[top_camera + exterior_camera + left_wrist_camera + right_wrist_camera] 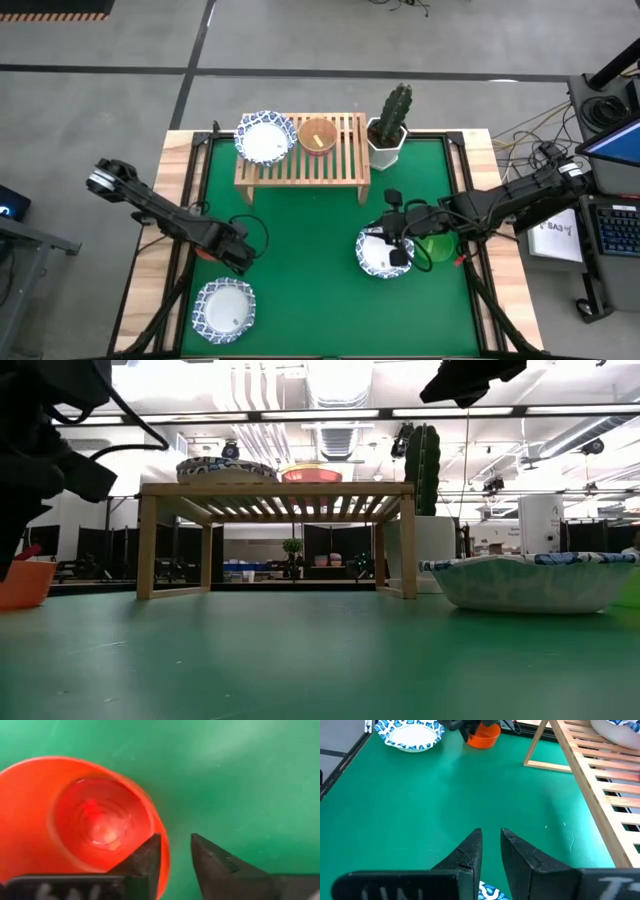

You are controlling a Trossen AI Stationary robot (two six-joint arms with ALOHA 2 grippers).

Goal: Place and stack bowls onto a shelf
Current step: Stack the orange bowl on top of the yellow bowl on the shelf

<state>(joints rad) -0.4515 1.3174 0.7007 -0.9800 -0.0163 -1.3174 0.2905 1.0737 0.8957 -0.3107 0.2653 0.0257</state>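
Note:
A light-wood shelf stands at the table's far side. On it sit a white bowl with a blue rim and a smaller reddish bowl. My left gripper is open over an orange-red bowl, which rests on the table at the left. My right gripper is open by a narrow gap. It hangs well above a second blue-rimmed bowl, which rests on the table. A third blue-rimmed bowl lies near left. A green bowl sits beside the right gripper. My left gripper comes at the orange-red bowl from above, astride its rim. One finger is inside the bowl and the other outside. I cannot tell whether either finger touches the rim. The bowl sits upright on the table.
A cactus in a white pot stands at the shelf's right end. The green table has wooden edges. Bare green lies between the two arms and in front of the shelf.

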